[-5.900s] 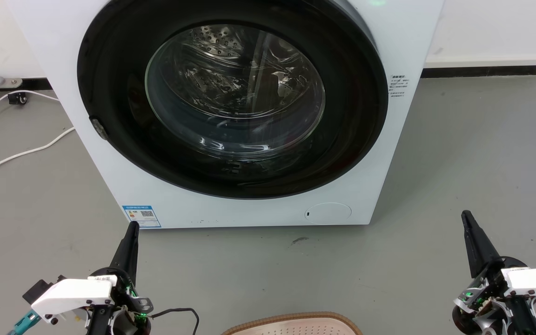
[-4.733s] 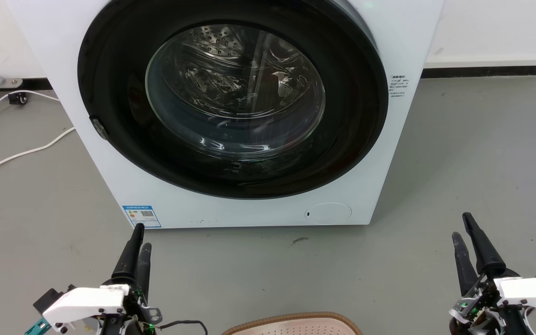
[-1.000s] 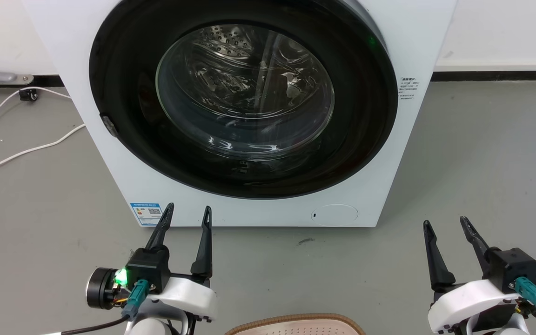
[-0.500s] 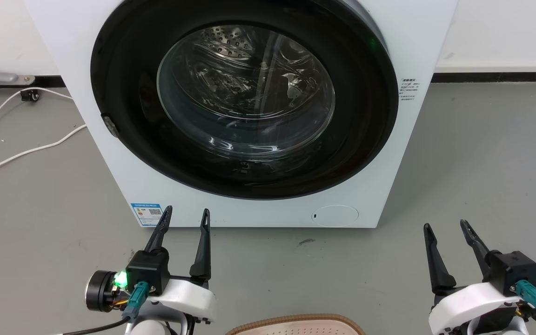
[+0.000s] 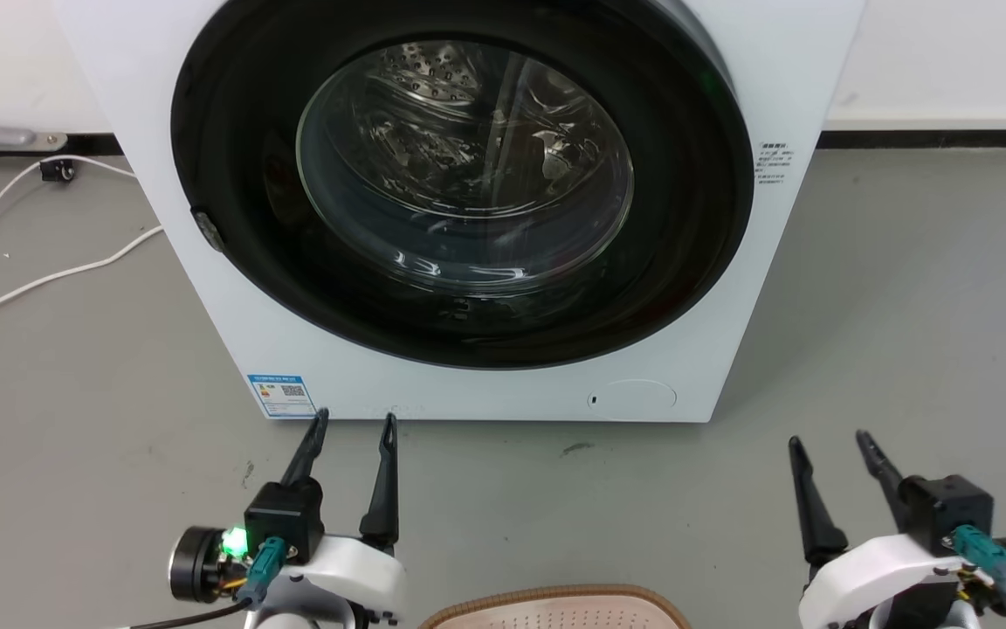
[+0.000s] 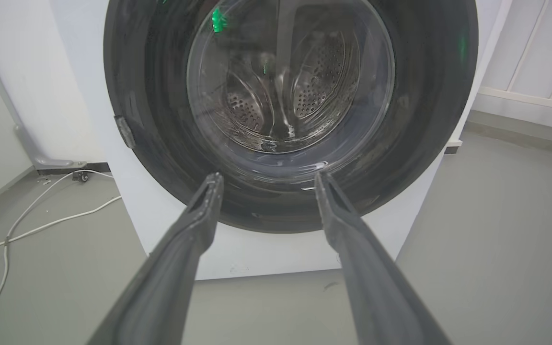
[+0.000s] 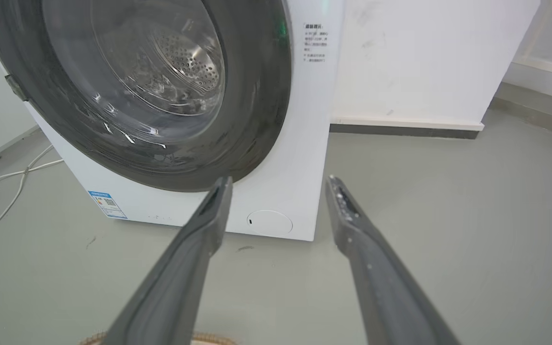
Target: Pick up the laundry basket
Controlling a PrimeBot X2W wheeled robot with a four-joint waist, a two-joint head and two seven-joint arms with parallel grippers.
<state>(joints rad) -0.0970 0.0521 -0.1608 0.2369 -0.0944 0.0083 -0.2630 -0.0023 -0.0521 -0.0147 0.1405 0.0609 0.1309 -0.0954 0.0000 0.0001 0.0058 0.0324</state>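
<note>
Two empty grippers face a white washing machine, with the laundry basket before it.
The left gripper and right gripper both have fingers spread wide, tips near the machine's base. The basket's brown rim sits farther out from the machine, between the two grippers, untouched.

Left hand and right hand hover low, fingers spread apart, pointing forward.
</note>
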